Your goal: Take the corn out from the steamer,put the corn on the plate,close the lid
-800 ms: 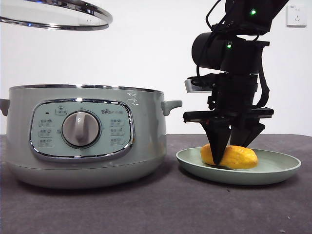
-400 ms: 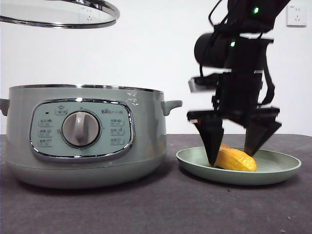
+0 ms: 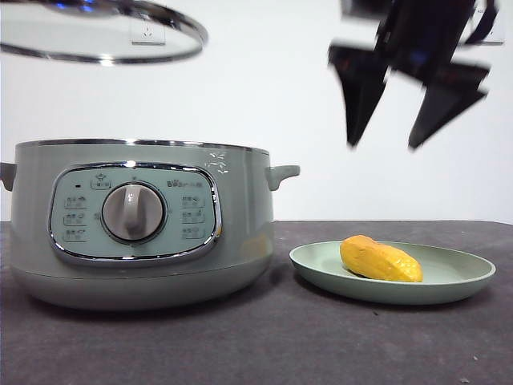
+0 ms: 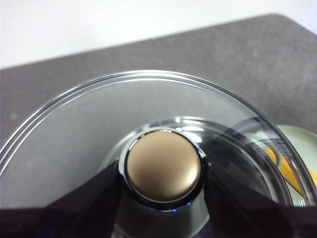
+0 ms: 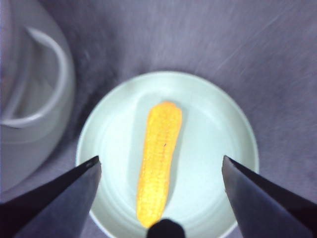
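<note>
The yellow corn (image 3: 380,259) lies on the pale green plate (image 3: 449,282), right of the sage-green steamer (image 3: 136,220), which stands open. My right gripper (image 3: 383,146) is open and empty, high above the plate; its wrist view shows the corn (image 5: 159,160) lying free on the plate (image 5: 218,134) between the wide jaws. My left gripper (image 4: 161,168) is shut on the knob (image 4: 163,166) of the glass lid (image 4: 74,124). It holds the lid (image 3: 100,32) in the air above the steamer's left side.
The steamer's side handle (image 3: 282,173) sticks out toward the plate and also shows in the right wrist view (image 5: 44,79). Dark grey table surface (image 3: 264,345) lies in front. A white wall with sockets is behind.
My right gripper let go of the corn, opened wide and rose well above the plate. The corn stays on the plate. The lid has shifted a little to the right.
</note>
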Robot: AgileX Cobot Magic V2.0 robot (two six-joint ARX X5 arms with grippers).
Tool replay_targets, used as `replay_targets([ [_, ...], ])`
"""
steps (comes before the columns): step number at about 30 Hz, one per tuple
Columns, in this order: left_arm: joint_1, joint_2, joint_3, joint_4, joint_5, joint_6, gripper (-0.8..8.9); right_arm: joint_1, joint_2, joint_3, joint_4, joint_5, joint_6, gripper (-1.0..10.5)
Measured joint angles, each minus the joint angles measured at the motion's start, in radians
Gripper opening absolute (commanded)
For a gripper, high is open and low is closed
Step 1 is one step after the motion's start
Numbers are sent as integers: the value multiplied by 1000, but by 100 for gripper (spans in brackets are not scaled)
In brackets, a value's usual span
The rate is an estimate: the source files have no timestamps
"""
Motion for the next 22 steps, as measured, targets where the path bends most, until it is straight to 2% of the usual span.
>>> replay_targets([
  [7,-2,129,0,25,62,-18,-9,0,-172,0,-65,1,9,409],
  [13,-16,268,0,72,66,-22,-9,0,-283,0,-130,2,13,409],
  [17,-45,324,0,108,64,-25,-9,0,-325,0,-159,53,16,409],
  [22,-64,327,0,103,64,-26,-9,0,-328,0,-169,54,17,409],
])
